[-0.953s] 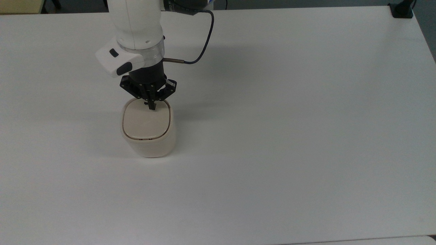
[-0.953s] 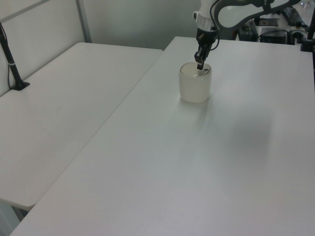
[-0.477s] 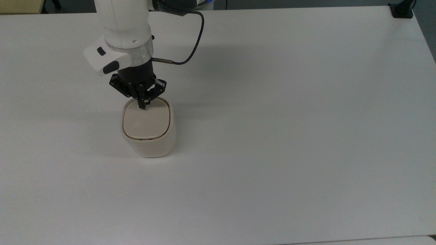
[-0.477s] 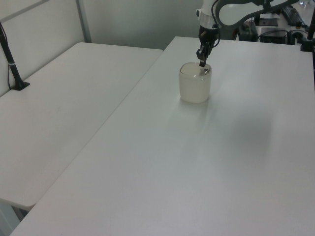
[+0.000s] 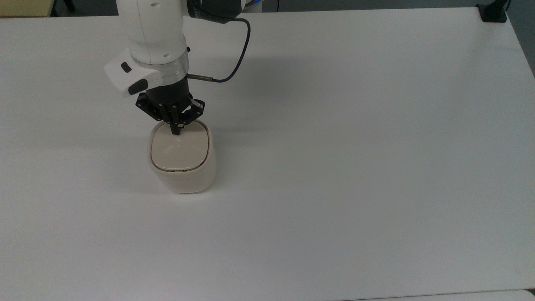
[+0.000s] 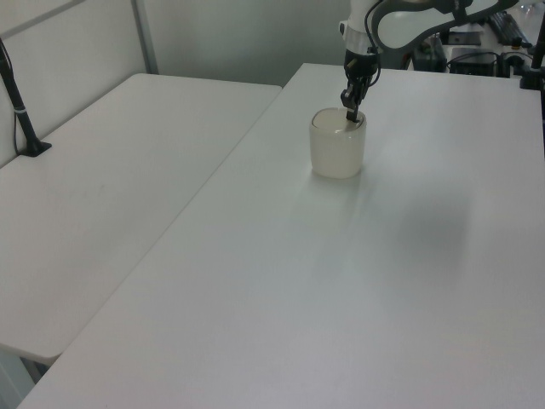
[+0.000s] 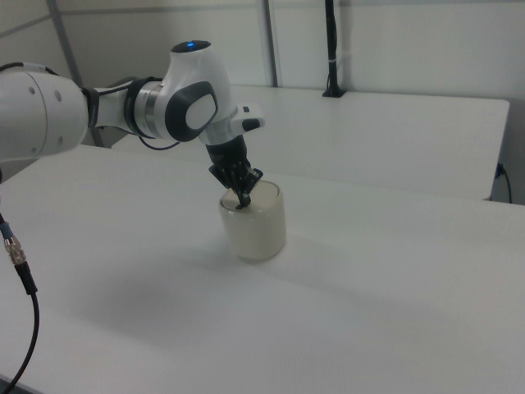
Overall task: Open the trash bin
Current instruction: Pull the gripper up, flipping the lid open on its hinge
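The trash bin [image 5: 182, 161] is a small cream-beige tub with rounded-square sides and a flat lid [image 5: 179, 148] that lies closed and level inside its rim. It stands upright on the white table [image 5: 355, 146], toward the top view's left and a little above the middle; in the left view it sits on the far part of the table [image 6: 341, 152], and in the right view near the middle [image 7: 253, 223]. The gripper [image 5: 176, 130] points down at the lid's far edge, its two black fingers pressed together into one tip that touches or nearly touches the lid, pinching nothing. Against the frame from a second ago, the arm [image 5: 152, 33] has shifted toward the top view's left, so the tip now sits just left of the middle of that far edge rather than just right of it. The bin itself has not moved and its lid has stayed shut.
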Controlling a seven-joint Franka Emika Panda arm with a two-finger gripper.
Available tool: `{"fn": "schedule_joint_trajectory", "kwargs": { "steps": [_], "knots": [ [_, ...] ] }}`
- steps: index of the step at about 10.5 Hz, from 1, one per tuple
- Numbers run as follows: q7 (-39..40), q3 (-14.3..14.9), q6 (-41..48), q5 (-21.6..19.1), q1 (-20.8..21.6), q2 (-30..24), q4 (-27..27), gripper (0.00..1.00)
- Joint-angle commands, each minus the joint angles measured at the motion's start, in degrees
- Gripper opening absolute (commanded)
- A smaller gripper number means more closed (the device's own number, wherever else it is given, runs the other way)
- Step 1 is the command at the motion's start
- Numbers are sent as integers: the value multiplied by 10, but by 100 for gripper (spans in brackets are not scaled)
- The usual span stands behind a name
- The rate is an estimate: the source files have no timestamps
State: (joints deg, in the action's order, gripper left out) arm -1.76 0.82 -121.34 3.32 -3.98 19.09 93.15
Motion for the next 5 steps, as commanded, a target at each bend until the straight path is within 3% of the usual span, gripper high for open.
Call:
{"fn": "schedule_joint_trajectory", "kwargs": {
  "steps": [1, 5],
  "knots": [
    [-9, 4, 62, 5, 6, -33, -5, 3],
    [-10, -10, 180, 8, 30, -121, -10, 9]
  ]
}}
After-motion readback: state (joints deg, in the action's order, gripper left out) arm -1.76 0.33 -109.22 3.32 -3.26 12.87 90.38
